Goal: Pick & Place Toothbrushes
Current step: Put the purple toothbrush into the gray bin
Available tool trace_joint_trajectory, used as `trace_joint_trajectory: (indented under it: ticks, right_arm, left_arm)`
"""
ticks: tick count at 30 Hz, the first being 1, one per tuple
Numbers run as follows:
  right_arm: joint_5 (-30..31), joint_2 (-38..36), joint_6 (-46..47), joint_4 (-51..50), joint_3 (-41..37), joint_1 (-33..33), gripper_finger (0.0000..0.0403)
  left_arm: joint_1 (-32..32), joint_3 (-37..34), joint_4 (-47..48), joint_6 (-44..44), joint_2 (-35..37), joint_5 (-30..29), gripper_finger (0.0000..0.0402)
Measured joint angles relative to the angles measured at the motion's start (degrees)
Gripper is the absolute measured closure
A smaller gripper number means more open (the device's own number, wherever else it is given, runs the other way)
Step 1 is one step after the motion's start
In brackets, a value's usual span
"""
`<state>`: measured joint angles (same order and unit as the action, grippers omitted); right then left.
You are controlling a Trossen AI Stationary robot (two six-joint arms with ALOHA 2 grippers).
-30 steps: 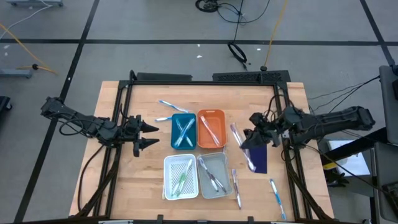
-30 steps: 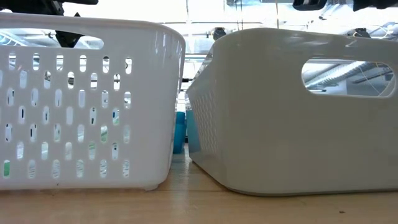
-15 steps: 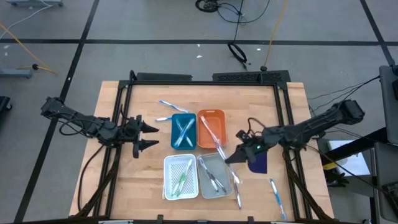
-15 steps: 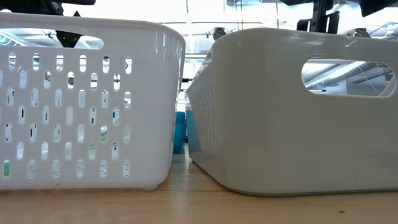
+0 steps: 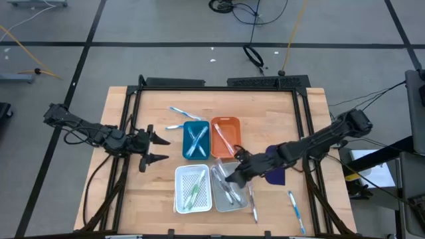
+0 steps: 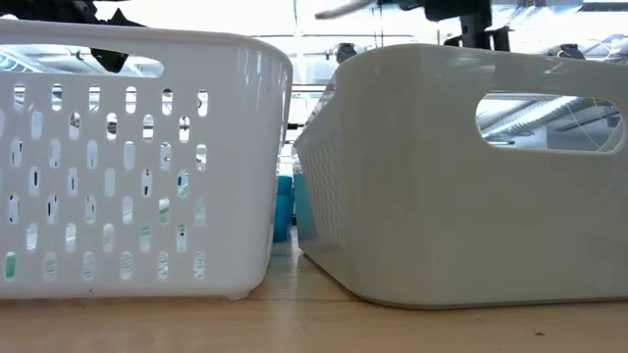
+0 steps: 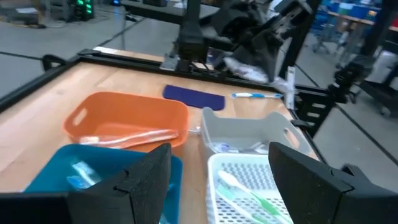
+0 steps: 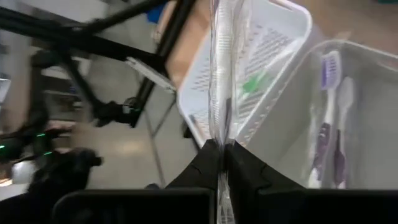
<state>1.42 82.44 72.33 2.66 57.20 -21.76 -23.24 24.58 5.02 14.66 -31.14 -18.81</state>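
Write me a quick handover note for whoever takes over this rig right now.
Right end effector: shut on a clear toothbrush, above the grey tray.
Left end effector: open, holding nothing, waiting left of the blue tray.
Done: brushes already lie in the blue tray, orange tray, white tray and grey tray.
Left: release the held brush; then the loose brushes behind the blue tray, one right of the grey tray, and a blue one near the front right corner.

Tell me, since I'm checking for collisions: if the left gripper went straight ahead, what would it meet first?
Probably the blue tray, directly ahead of the open left gripper; height is unclear, so it might pass above.
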Motion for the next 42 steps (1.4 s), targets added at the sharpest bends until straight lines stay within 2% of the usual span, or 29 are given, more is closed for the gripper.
trace_joint_trajectory:
  ticks: [5,12,25,42]
  right_arm:
    - [1.54,5.64,2.09,-5.27,4.32,-0.56,0.0399]
    - [1.37,10.65,8.52,-12.80,5.97,-1.25,0.0399]
    - [-0.19,14.28,13.54,-12.48,5.97,-0.38,0.0391]
    - [-2.95,14.83,15.52,-11.13,5.95,0.39,0.0386]
  left_arm:
    - [0.00,0.00,-0.04,0.02,0.00,3.93,0.0131]
    - [-0.02,0.00,-0.04,0.21,0.02,4.28,0.0131]
    - [0.02,0.00,-0.03,-0.65,0.01,4.30,0.0131]
    - [0.02,0.00,-0.02,-1.09,0.00,4.31,0.0131]
